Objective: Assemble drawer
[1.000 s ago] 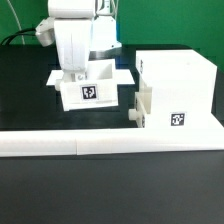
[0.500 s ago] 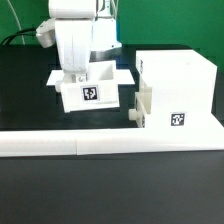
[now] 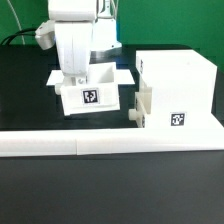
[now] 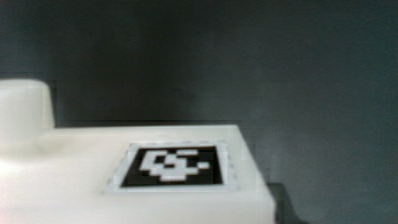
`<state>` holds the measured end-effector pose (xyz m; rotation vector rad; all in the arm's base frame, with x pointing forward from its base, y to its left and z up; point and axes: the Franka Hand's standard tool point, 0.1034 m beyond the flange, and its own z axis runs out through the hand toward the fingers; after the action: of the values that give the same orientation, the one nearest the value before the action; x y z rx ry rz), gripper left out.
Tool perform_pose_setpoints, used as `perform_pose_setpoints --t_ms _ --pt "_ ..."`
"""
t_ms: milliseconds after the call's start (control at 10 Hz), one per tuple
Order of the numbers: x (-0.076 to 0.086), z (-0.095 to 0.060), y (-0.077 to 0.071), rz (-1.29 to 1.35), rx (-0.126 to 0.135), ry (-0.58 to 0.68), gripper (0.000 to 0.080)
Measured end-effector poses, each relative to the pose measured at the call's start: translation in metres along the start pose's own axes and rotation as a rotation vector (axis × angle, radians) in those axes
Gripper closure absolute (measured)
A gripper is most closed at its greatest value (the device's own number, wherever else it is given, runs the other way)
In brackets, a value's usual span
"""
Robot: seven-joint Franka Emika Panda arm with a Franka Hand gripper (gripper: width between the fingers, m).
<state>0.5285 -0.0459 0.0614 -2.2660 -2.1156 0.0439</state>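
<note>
A small white open drawer box (image 3: 90, 96) with a black-and-white tag on its front hangs in my gripper at the exterior view's left. My gripper (image 3: 74, 72) is closed on its left wall. The large white drawer housing (image 3: 180, 85) stands at the right, with a tag low on its front. Another small drawer (image 3: 141, 104) with a knob (image 3: 133, 115) sticks out of the housing's left side. The wrist view shows a white tagged surface (image 4: 178, 165) and a rounded white knob (image 4: 22, 110), but no fingers.
A long low white bar (image 3: 90, 143) runs across the table in front of both parts. A thin white sheet (image 3: 57, 77) lies behind the small drawer box. Black cables hang behind the arm at the back left.
</note>
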Motion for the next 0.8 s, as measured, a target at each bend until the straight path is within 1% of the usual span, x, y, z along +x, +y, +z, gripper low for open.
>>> perform_pose_setpoints --t_ms 100,200,300,600,800 --pt "0.003 0.0 0.002 -0.005 -0.006 0.001 0.0755" --pt "0.008 0.0 0.006 -0.022 -0.028 -0.001 0.0755" --pt "0.011 0.002 0.006 -0.042 -0.019 -0.007 0.0755" --pt "0.01 0.004 0.005 -0.037 -0.016 -0.007 0.0755" --pt "0.017 0.004 0.005 -0.029 -0.015 -0.005 0.0755"
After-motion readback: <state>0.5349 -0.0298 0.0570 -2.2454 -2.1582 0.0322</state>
